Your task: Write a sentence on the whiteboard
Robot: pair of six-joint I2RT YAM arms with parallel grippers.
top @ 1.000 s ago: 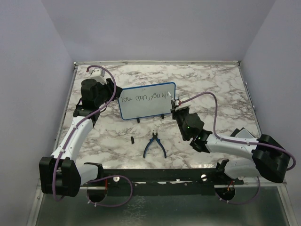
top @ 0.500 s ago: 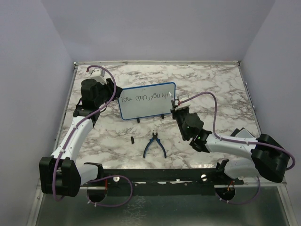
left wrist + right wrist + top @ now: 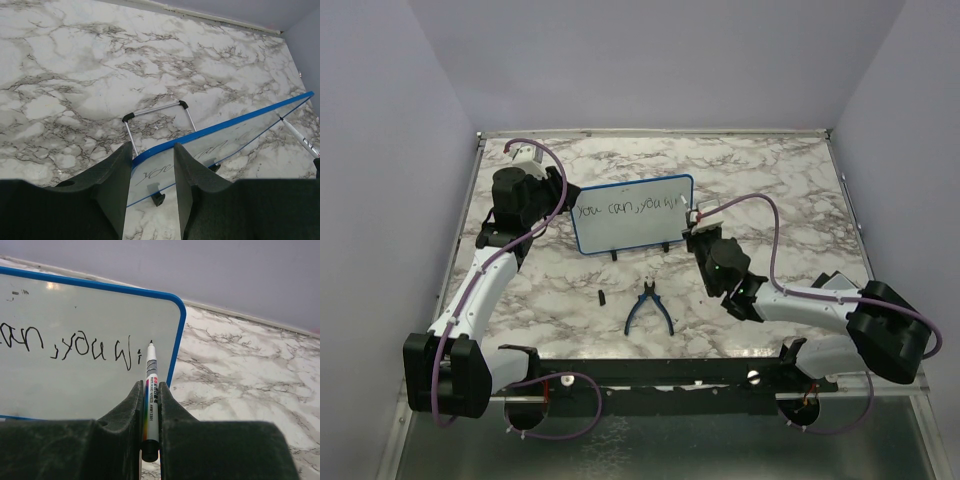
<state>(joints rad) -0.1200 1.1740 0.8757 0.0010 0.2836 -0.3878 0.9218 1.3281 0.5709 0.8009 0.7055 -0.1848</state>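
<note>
The whiteboard (image 3: pixel 632 225) stands upright on its black feet at mid-table, blue-framed. The sentence (image 3: pixel 90 346) reads "you can, you wi" in thin black marker. My right gripper (image 3: pixel 150 386) is shut on a white marker (image 3: pixel 151 372), its tip at the board face just right of the "i", near the right frame. In the top view the right gripper (image 3: pixel 700 230) sits at the board's right end. My left gripper (image 3: pixel 153 170) has its jaws apart around the board's left end (image 3: pixel 220 137). I cannot tell whether they press on it.
Blue-handled pliers (image 3: pixel 648 308) lie in front of the board. A small black piece (image 3: pixel 603 297) lies to their left. The board's wire stand (image 3: pixel 156 107) sticks out behind it. A raised rim (image 3: pixel 650 131) bounds the table's far side.
The right gripper has shifted slightly at the board's right end and the writing after "w" has grown by an "i". The left arm and the board have not moved.
</note>
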